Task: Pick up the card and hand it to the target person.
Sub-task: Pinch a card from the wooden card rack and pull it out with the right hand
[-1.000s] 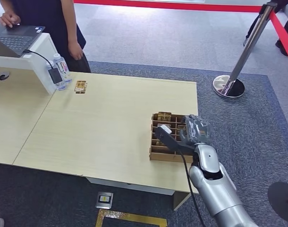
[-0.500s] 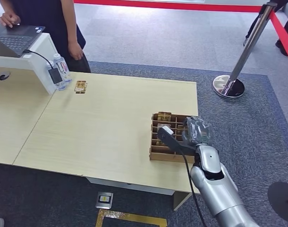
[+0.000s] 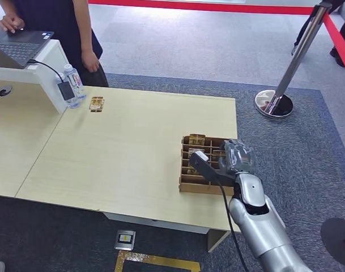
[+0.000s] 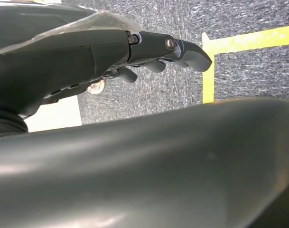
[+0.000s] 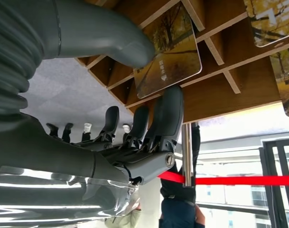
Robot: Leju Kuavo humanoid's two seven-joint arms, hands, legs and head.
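A brown divided cardboard box (image 3: 192, 182) sits at the table's near right corner, with picture cards standing in its slots. My right hand (image 3: 235, 156) hangs over the box's right side. In the right wrist view the thumb (image 5: 135, 45) and a finger (image 5: 169, 107) pinch an autumn-tree card (image 5: 171, 47) that is tilted in its slot. Two more cards (image 5: 272, 19) stand in neighbouring slots. My left hand (image 4: 135, 52) hangs over the floor, fingers loosely spread and holding nothing. A person (image 3: 68, 22) stands at the far left behind the table.
A small gold card holder (image 3: 96, 103) lies at the table's far left, beside a water bottle (image 3: 72, 85) and a white stand with a laptop (image 3: 18, 45). A tilted stanchion (image 3: 290, 68) with red rope stands on the carpet to the far right.
My right hand has shifted slightly right and lower over the box. The person and the things on the table have stayed put.
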